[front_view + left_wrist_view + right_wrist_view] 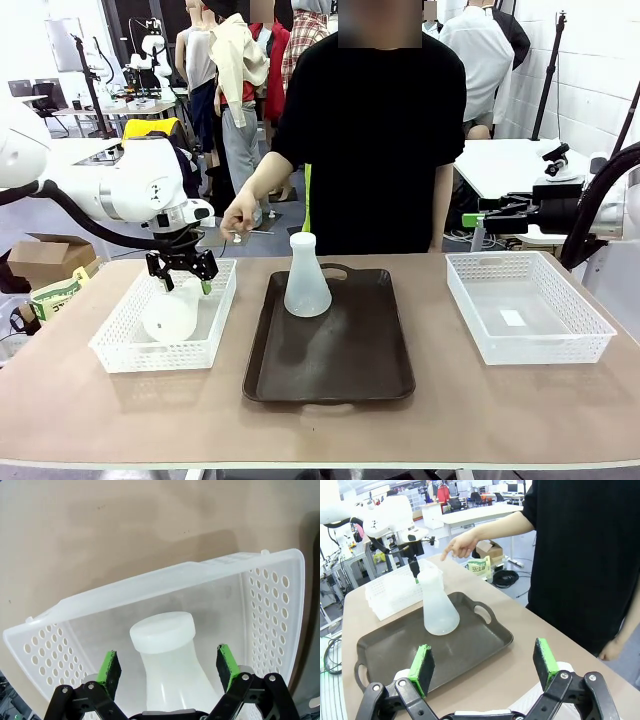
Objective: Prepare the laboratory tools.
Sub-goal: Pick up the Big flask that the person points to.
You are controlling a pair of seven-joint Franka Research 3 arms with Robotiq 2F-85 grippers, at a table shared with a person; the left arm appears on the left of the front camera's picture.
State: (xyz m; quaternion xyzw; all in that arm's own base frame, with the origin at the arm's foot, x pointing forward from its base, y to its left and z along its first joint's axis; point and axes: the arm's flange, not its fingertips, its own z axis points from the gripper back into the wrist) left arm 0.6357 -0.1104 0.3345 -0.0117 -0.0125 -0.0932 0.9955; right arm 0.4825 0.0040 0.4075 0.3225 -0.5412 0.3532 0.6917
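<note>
Table (100, 420) read as a clock face from the front view: 12 is the person's side, 6 is mine.

Layout: dark brown tray (330, 370) at centre. One white mesh basket (110, 345) at 9 o'clock and a second white basket (590, 330) at 3 o'clock.

Flask A (307, 280): upright on the tray, in its 11 o'clock part near the far handle. Nothing touches it.

Flask B (170, 315): inside the 9 o'clock basket. In the left wrist view its narrow end points away from the camera and the wider body sits nearer the fingers. I cannot tell whether it lies flat or leans.

Left gripper (180, 272): over the 9 o'clock basket, directly above flask B. The fingers are spread, with one green pad (110, 672) on each side of the flask. A gap shows at both pads, so there is no contact that I can see.

Right gripper (484, 662): fingers spread wide with nothing between them. It hangs over the table, with the tray and flask A toward 11 o'clock in its wrist view.

Person's hand (238, 218): raised at about 11 o'clock above the table's far edge, just beyond the 9 o'clock basket's far corner. The index finger is extended downward. It touches neither flask.
</note>
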